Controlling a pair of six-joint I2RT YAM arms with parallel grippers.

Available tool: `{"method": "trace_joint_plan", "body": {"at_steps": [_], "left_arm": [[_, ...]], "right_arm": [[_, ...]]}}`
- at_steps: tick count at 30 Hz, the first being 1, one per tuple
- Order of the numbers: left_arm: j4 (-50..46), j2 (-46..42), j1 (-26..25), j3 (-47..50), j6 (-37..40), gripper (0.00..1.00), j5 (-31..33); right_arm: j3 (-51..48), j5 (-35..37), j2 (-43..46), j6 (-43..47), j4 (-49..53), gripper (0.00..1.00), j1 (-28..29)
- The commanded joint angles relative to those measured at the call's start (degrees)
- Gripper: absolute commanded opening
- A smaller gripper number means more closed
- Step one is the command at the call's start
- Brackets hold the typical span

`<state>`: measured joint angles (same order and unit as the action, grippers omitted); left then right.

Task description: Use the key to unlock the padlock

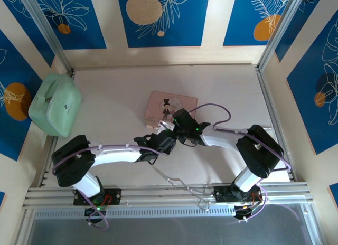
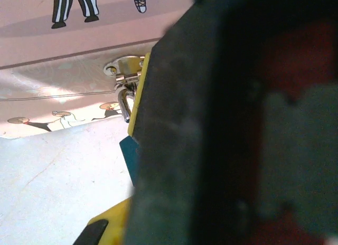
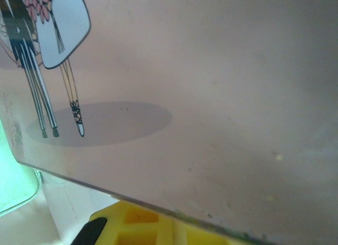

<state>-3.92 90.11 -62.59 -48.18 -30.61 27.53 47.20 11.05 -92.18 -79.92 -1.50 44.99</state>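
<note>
The padlock (image 2: 127, 105) hangs by its silvery shackle from the hasp on the front of the pink tin (image 1: 170, 105). A corner of its blue part (image 2: 129, 156) shows below. The rest is covered by a big dark body with a yellow edge (image 2: 141, 97), close to the left wrist camera. My left gripper (image 1: 162, 139) and right gripper (image 1: 177, 126) meet at the tin's near edge. Both are shut. One yellow finger (image 2: 108, 224) of the left shows low in its view. A yellow finger (image 3: 137, 224) of the right lies under the tin's lid (image 3: 211, 97). The key is hidden.
A mint green case (image 1: 55, 105) lies at the left wall. A long thin wire tool (image 1: 177, 180) lies on the table between the arm bases. Aluminium rails (image 1: 158, 195) run along the near edge and the sides.
</note>
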Motion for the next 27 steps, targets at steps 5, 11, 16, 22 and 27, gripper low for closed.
{"method": "trace_joint_plan", "body": {"at_steps": [5, 11, 16, 22, 27], "left_arm": [[-5.80, -1.45, -4.39, -3.03, 8.74, 0.00, 9.99], [-6.17, -5.07, -4.30, 0.60, 6.44, 0.00, 7.90], [-5.00, -6.61, -3.73, 0.98, 3.84, 0.00, 3.30], [-3.86, -5.85, -3.68, 1.78, 3.65, 0.00, 3.41], [-6.63, -6.38, -2.93, 0.38, -0.21, 0.04, 1.67]], "right_arm": [[-4.08, -17.48, -3.28, -7.83, 13.12, 0.00, 3.64], [-7.76, -17.99, -2.54, -8.57, 7.16, 0.00, 4.51], [-7.13, -16.25, 0.57, -3.33, 5.37, 0.00, 0.95], [-4.85, -15.39, 3.08, -1.31, 8.88, 0.00, -1.42], [-6.11, -16.01, 2.31, -1.58, 6.22, 0.00, -1.90]]}}
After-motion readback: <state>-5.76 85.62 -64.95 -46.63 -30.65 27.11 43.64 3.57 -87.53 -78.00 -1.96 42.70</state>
